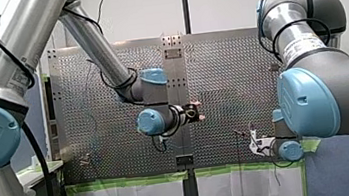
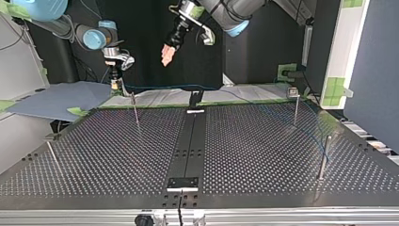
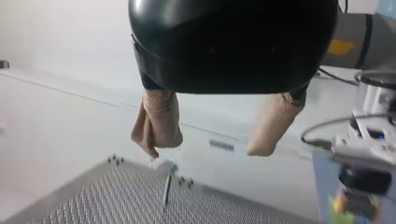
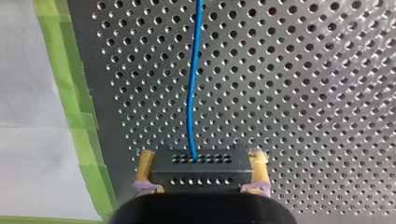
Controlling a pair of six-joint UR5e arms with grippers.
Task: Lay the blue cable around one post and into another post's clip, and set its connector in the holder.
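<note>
Right end effector (image 4: pixel 201 158), close under its wrist camera: 2 yellow pads (image 4: pixel 145 161) clamp the black perforated connector (image 4: pixel 201 172) by its short sides, low over the table (image 4: pixel 303 116). Blue cable (image 4: pixel 191 93) exits the connector's middle and runs straight ahead over the holes, beside the green tape (image 4: pixel 77 116) at the table's edge.

Left end effector (image 3: pixel 204 149): beige pads (image 3: pixel 159 123) wide apart with nothing between them, high near the middle of the table's far side, with a table corner and 1 corner post (image 3: pixel 166 191) in the distance.

Risks, as judged:
- A sideways pull on the cable may twist the connector in the pads.
- Slack may snag the thin post (image 2: pixel 135 110) near the right end effector.
- The left arm is well apart from the cable and cannot guide it from there.

Views:
- Only the right wrist view shows the grip.
- Only the top view shows the cable's faint run along the table's far edge toward the headed post (image 2: pixel 295 106) and the side post (image 2: pixel 323 157).
- Front view: cable hardly readable.
- Holder: cannot tell which fixture it is.
</note>
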